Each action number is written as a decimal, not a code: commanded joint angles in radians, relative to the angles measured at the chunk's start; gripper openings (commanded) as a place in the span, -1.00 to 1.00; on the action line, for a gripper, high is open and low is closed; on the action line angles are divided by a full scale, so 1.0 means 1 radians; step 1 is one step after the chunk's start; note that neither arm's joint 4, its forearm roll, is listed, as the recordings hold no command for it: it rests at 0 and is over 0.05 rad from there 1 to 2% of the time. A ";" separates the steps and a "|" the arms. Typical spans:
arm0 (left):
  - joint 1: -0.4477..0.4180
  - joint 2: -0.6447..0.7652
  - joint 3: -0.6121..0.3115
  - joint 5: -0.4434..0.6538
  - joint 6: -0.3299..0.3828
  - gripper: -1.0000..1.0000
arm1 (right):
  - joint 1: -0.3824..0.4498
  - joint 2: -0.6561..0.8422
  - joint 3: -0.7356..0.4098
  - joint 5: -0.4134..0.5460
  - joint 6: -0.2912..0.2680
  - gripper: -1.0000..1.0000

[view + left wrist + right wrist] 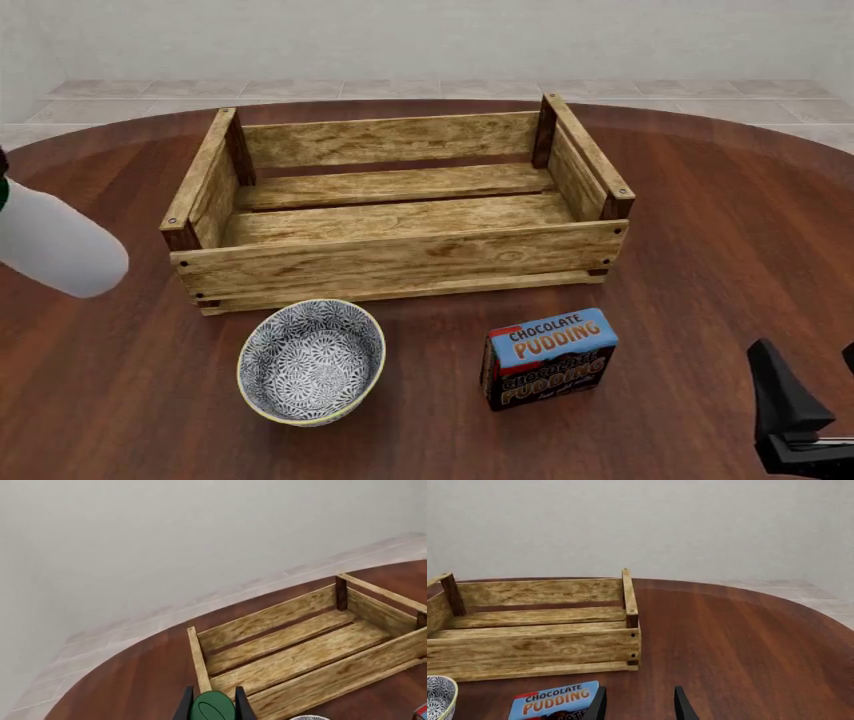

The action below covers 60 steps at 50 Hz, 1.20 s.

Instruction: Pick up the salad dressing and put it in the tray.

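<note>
item: salad dressing (54, 245) — whitish bottle, clamped at its green cap (213, 707) between my left fingers (184, 707); it is lifted off the table (694, 250) and sits outside the tray, near its left end wall.

item: tray (400, 262) — slatted wood crate, ahead of both my sets of fingers, nothing inside it.

item: my right fingers (599, 705) — parted, holding nothing, low over the table; chocolate pudding box (549, 358) just beside them.

item: patterned bowl (311, 361) — on the table between the pudding box and my left fingers, close before the tray.
</note>
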<state>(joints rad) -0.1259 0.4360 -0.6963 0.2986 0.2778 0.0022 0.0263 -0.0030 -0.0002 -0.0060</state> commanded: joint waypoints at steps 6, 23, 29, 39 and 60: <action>-0.077 0.128 -0.089 -0.055 0.048 -1.00 | -0.001 -0.001 0.001 0.000 0.000 1.00; -0.112 0.332 -0.184 -0.120 0.057 -1.00 | -0.004 0.004 -0.002 -0.002 0.000 1.00; -0.113 0.377 -0.209 -0.152 0.083 -1.00 | -0.006 0.003 -0.002 -0.004 -0.002 1.00; -0.122 0.521 -0.276 -0.203 0.068 -1.00 | -0.005 0.004 -0.001 -0.007 0.002 1.00; -0.117 0.745 -0.324 -0.343 0.091 -1.00 | -0.003 -0.017 -0.003 0.009 0.013 1.00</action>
<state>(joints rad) -0.2431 1.0814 -0.9976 0.0292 0.3433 -0.0006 0.0192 -0.0054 0.0021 0.0028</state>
